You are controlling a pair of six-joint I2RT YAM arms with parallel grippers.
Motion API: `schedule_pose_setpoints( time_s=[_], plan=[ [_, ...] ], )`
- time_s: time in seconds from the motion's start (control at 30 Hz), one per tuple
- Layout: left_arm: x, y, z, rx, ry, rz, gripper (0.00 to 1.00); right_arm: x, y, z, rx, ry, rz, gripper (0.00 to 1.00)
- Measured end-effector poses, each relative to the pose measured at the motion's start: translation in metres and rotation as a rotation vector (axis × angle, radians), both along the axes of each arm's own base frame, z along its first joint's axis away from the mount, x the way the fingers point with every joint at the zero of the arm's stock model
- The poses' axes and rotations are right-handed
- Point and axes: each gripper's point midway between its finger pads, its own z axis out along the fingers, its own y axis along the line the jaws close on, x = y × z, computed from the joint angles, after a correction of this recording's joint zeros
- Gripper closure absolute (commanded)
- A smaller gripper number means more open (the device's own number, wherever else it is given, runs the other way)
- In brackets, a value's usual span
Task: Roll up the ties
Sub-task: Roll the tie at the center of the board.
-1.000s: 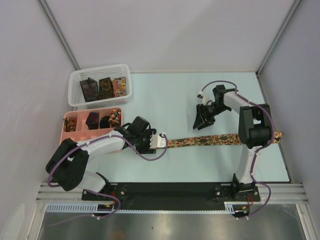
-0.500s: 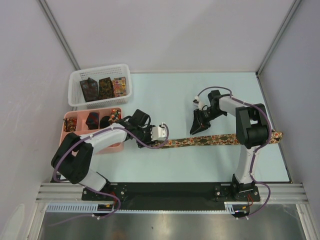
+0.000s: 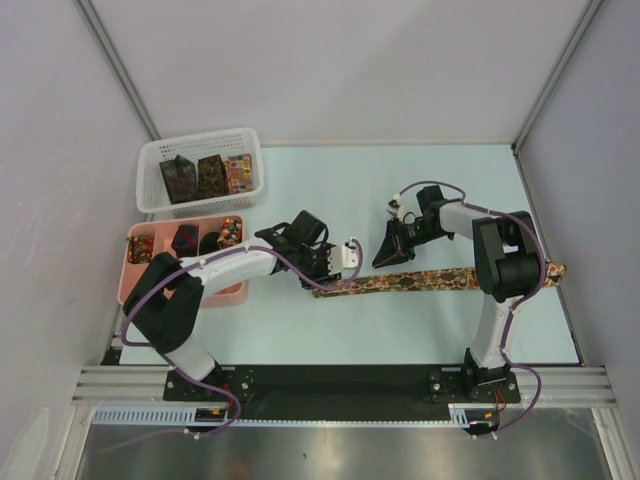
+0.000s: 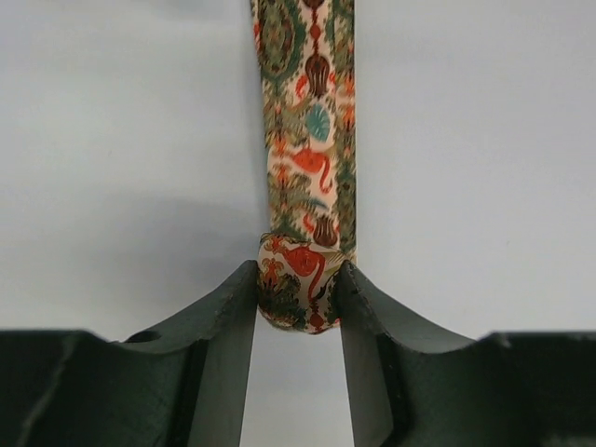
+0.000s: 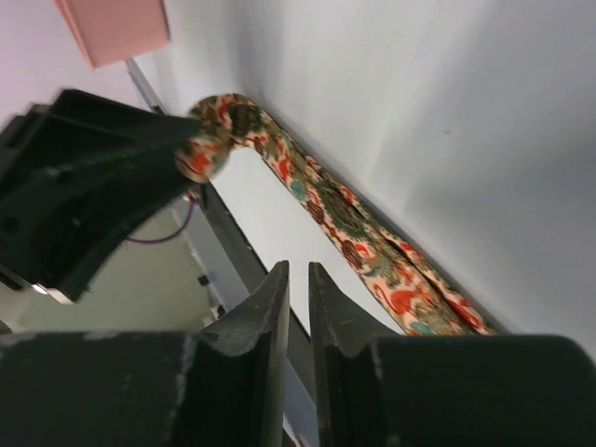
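A long tie [image 3: 430,280] with a red, green and cream floral pattern lies as a strip across the table, its far end by the right arm's base. My left gripper [image 3: 322,284] is closing on its small rolled left end [image 4: 298,293], the strip running straight away from the jaws [image 4: 307,112]. My right gripper [image 3: 382,258] hovers just behind the strip, near its left end, jaws almost together and empty [image 5: 298,275]. In the right wrist view the tie [image 5: 345,219] runs up to the roll [image 5: 209,140] between the left fingers [image 5: 84,196].
A white mesh basket [image 3: 155,195] at the back left holds three folded ties. A pink compartment tray [image 3: 135,272] in front of it holds small rolls, just left of my left arm. The black rail runs along the near edge.
My left gripper has moved right. My right gripper has shifted slightly left.
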Motion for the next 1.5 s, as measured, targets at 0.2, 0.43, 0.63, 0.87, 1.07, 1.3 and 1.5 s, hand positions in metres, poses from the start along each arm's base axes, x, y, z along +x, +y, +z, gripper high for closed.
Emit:
schedule_pose_setpoints(
  time_s=[0.2,0.43,0.63,0.87,1.07,1.3,1.5],
  plan=[
    [-0.005,-0.025,-0.012,-0.023,0.028,-0.019,0.62,-0.008,0.012,-0.001,0.055,0.053,-0.037,0.71],
    [-0.005,-0.032,-0.017,-0.058,0.025,-0.008,0.62,-0.013,0.034,0.0,0.079,0.083,-0.038,0.65],
    [-0.009,-0.031,-0.021,-0.079,0.034,0.013,0.63,-0.021,0.061,0.007,0.116,0.078,0.002,0.57],
    [-0.007,-0.036,-0.017,-0.111,0.029,0.024,0.64,-0.035,0.076,0.0,0.124,0.1,0.026,0.55],
    [-0.006,-0.036,-0.016,-0.118,0.034,0.038,0.64,-0.037,0.083,-0.007,0.13,0.12,0.022,0.55],
    [-0.005,-0.03,-0.019,-0.099,0.046,0.073,0.65,-0.037,0.091,-0.011,0.143,0.121,0.019,0.55],
    [-0.005,-0.029,-0.019,-0.1,0.056,0.088,0.65,-0.038,0.091,-0.013,0.18,0.139,-0.005,0.54]
  ],
)
